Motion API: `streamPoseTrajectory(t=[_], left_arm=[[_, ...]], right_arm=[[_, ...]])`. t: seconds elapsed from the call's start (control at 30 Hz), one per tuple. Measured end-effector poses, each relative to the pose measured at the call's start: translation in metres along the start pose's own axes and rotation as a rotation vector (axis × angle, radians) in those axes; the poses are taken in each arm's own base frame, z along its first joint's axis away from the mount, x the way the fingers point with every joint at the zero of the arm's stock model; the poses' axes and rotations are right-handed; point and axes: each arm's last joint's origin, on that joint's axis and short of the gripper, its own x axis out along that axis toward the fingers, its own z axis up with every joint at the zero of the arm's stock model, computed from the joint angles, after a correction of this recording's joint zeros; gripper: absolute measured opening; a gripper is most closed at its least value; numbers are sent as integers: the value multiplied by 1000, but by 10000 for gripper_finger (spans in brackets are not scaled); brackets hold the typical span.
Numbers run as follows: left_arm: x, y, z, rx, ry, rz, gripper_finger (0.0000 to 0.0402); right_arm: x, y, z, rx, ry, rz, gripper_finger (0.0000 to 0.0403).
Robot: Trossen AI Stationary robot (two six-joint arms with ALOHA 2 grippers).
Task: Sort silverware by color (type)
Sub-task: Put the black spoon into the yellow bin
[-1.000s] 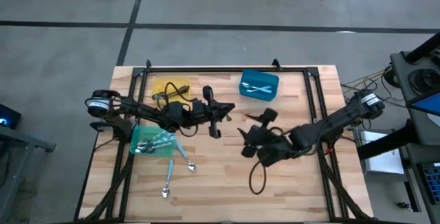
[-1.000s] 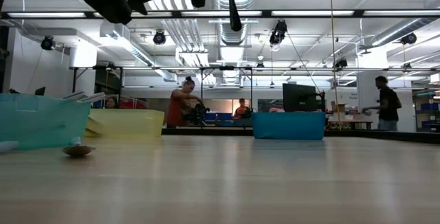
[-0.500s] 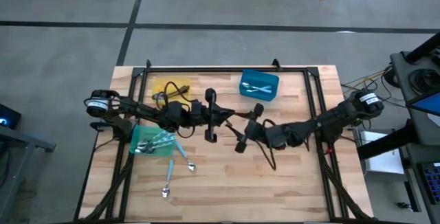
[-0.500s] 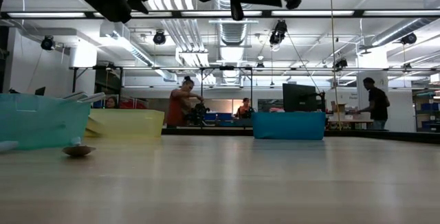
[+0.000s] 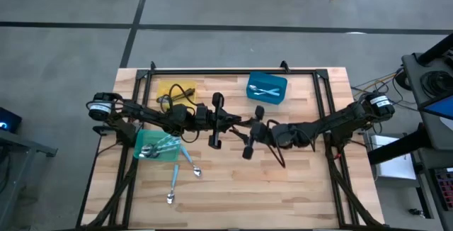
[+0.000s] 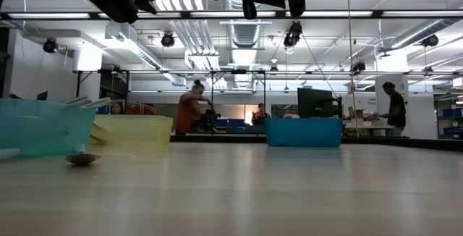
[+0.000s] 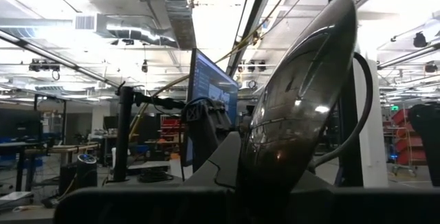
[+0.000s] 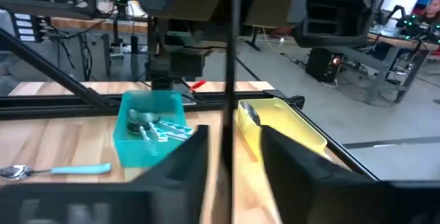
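A dark spoon (image 7: 295, 114) is held high over the table's middle by my left gripper (image 5: 232, 121), which is shut on it. My right gripper (image 5: 243, 125) faces it from the right. In the right wrist view the spoon's thin handle (image 8: 230, 59) runs between the right gripper's (image 8: 232, 176) two fingers, which stand apart on either side of it. Silverware lies in the green bin (image 5: 145, 140) and the blue bin (image 5: 279, 96). Two spoons with light blue handles (image 5: 175, 180) (image 5: 190, 161) lie flat on the wood in front of the green bin. My left gripper holds the dark spoon close to its bowl (image 7: 275, 176); its own fingers hide the exact place. The bowl stands out past the fingers. The spoon is lifted well clear of the table.
A yellow bin (image 5: 177, 91) stands at the back left, and the blue bin at the back centre. A black frame rail (image 5: 233, 71) runs along the table's far side. Bare wood lies to the near right (image 5: 304, 188). People stand in the room beyond (image 6: 192, 109).
My right gripper has moved a little to the left, closer to my left gripper, so its fingers now flank the spoon's handle. The spoon stays held aloft by my left gripper.
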Motion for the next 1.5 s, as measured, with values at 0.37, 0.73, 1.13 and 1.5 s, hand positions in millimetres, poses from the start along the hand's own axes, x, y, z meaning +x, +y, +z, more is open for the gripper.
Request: streamPoseTrajectory(t=[0.37,0.73,1.13,1.5], left_arm=[[0,0,-1,-1,16,-4,0],[-2,2,-1,17,141,7,76],[-32,7,45,193,576,188,153],[-76,9,92,313,790,325,154]], right_arm=[[-2,0,3,58,0,71,10],[-29,-20,21,130,97,68,9],[-37,-58,40,174,292,-11,8],[23,-122,66,177,588,73,8]])
